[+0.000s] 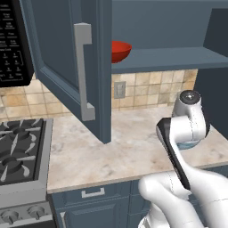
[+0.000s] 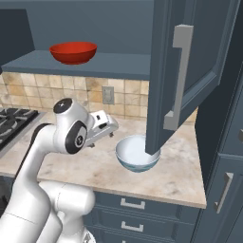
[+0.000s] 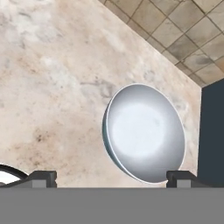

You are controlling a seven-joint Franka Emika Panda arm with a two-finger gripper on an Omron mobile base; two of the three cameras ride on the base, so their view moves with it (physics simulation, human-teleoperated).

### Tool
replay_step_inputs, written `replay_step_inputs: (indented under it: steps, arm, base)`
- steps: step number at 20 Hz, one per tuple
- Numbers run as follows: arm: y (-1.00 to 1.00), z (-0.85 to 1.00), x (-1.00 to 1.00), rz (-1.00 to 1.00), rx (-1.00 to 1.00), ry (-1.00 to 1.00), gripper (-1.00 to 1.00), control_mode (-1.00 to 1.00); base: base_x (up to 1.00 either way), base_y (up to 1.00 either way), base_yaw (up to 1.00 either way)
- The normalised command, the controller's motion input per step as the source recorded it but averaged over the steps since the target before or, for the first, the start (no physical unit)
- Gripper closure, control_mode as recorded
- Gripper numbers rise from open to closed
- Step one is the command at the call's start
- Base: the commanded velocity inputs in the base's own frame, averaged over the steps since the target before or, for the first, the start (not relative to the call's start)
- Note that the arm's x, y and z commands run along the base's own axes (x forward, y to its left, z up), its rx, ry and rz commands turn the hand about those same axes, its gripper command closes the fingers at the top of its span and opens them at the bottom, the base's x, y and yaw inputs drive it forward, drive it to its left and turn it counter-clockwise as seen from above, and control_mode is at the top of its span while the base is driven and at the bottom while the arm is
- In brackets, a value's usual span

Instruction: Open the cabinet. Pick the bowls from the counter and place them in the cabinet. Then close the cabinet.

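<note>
Hovering over the counter (image 2: 180, 166), I had my gripper (image 3: 111, 177) pointed down at the white bowl (image 3: 144, 131), fingers (image 3: 41, 178) spread wide and holding nothing. The bowl sat upright on the stone just ahead of my tips, close to the open cabinet door (image 2: 190, 71), whose lower corner hung higher up, to one side of the bowl. The red bowl (image 2: 73, 52) was already on the shelf (image 2: 109, 64) above, up and to the left of the white one, so I judged this second pick to be the step in hand. To do it well, I reckoned I should straddle the near rim, one finger inside and one outside, rather than try to span the whole bowl. I would need to come down on the side away from the door, and lift clear of that corner before swinging up toward the shelf, beside the red bowl.
</note>
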Motion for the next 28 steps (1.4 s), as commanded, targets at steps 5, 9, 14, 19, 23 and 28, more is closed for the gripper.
replay_step_inputs:
  steps: [5, 9, 14, 19, 23, 28]
  arm:
    - [0.00, -0.31, 0.04, 0.00, 0.00, 0.02, -1.00, -1.00]
    - [-0.05, -0.29, 0.07, 0.00, 0.00, 0.02, -1.00, -1.00]
    - [-0.08, -0.25, 0.13, 0.00, 0.00, 0.00, -1.00, -1.00]
    - [-0.09, -0.21, 0.19, 0.00, 0.00, 0.00, -1.00, -1.00]
    - [-0.07, -0.26, 0.18, 0.00, 0.00, 0.00, -1.00, -1.00]
    - [-0.08, -0.24, 0.17, 0.00, 0.00, 0.02, -1.00, -1.00]
  base:
    - [0.00, 0.00, 0.00]
    - [0.00, 0.00, 0.00]
    - [0.00, 0.00, 0.00]
    - [0.00, 0.00, 0.00]
    - [0.00, 0.00, 0.00]
    - [0.00, 0.00, 0.00]
